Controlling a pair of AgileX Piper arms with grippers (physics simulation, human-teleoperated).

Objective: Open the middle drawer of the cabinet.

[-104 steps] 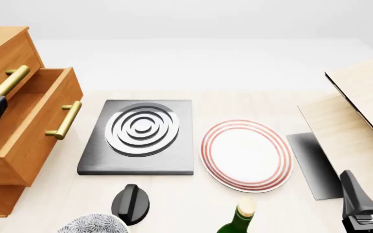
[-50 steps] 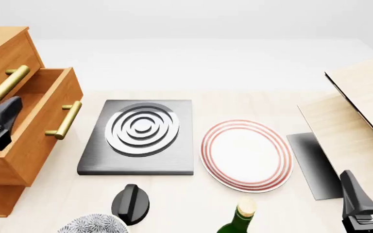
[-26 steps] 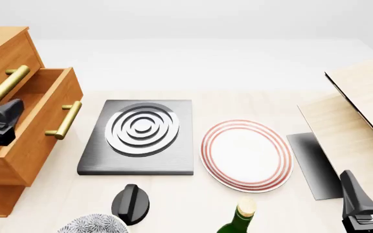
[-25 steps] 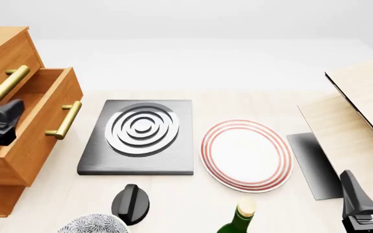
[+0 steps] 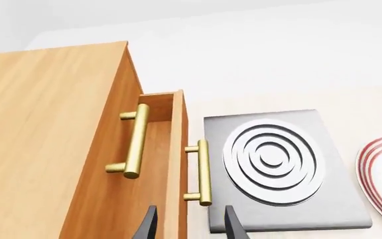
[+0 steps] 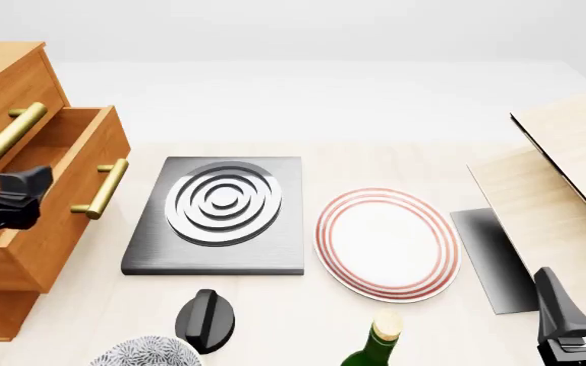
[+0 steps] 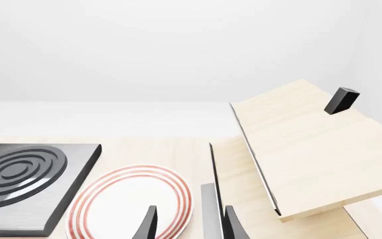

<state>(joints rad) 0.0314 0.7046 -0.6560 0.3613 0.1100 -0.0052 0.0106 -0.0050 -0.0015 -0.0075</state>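
Orange-brown cabinet (image 6: 3, 76) sits at the table's left edge, and I see its middle drawer (image 6: 64, 206) pulled well out, its brass handle (image 6: 101, 188) facing the grey burner plate (image 6: 222, 213) just beside it. My left gripper (image 6: 13, 200) hangs over the open drawer, apart from the handle, fingers spread with nothing between them. My right gripper (image 7: 187, 226) sits low near the striped plate (image 6: 387, 244), jaws parted and empty.

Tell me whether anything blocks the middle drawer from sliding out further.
Nothing visible does. The middle drawer already stands out from the cabinet, and bare table lies before its front. The burner plate sits further along, apart from it.
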